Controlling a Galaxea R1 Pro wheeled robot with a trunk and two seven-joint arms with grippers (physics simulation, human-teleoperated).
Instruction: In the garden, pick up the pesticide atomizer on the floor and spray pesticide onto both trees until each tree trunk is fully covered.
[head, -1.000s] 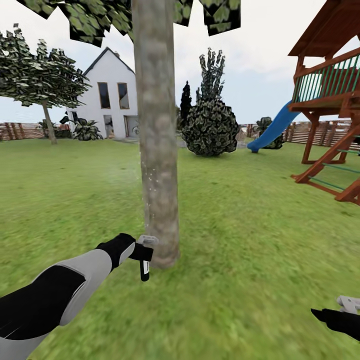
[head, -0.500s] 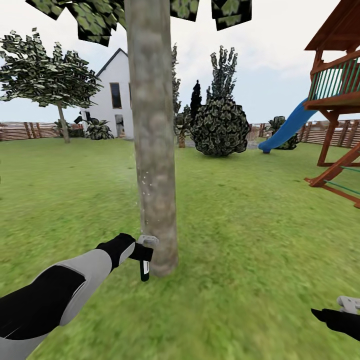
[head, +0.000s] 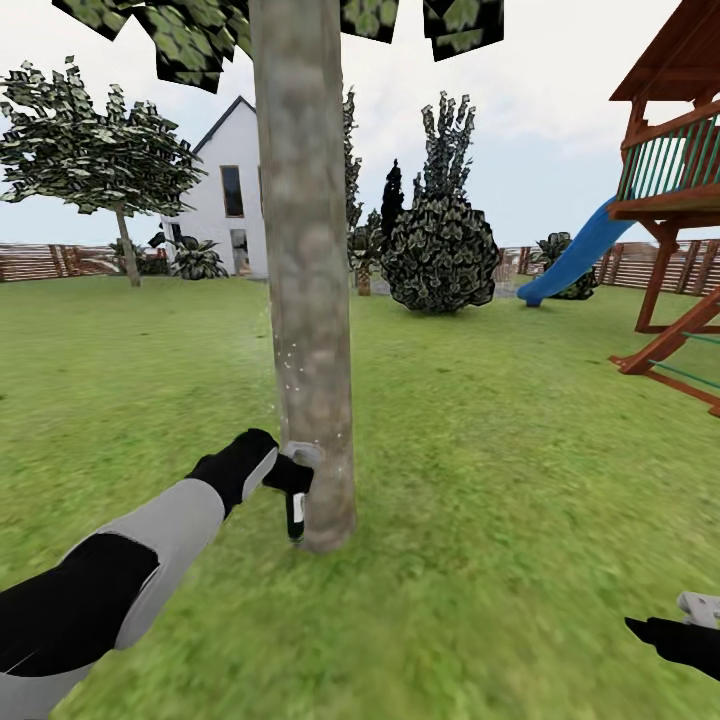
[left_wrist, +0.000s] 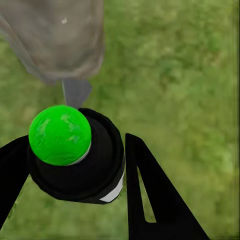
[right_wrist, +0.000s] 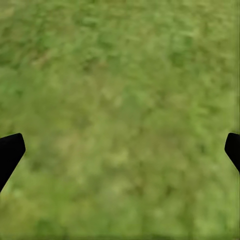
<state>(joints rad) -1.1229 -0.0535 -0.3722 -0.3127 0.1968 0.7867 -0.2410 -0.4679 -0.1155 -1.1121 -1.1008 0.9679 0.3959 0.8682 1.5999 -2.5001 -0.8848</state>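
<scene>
The near tree trunk (head: 305, 300), a mottled grey-brown column, rises in the middle of the head view with pale specks on its lower left side. My left gripper (head: 290, 478) is shut on the pesticide atomizer (head: 296, 515), a black bottle with a bright green top, pressed close to the trunk's base. In the left wrist view the atomizer (left_wrist: 75, 160) shows a bright green ball on its black body between my two black fingers (left_wrist: 150, 195), its grey nozzle aimed at the trunk (left_wrist: 55, 40). A second tree (head: 125, 245) stands far left by the fence. My right gripper (right_wrist: 120, 150) is open over grass.
A wooden play tower (head: 680, 200) with a blue slide (head: 570, 262) stands at the right. A dark round bush (head: 438, 255), a white house (head: 235, 200) and a slatted fence (head: 50, 262) lie beyond. Lawn (head: 500, 450) surrounds the trunk.
The head view first shifted, so the camera moved. Since then my left gripper has risen a little with the atomizer and moved closer against the trunk. The right gripper has stayed put.
</scene>
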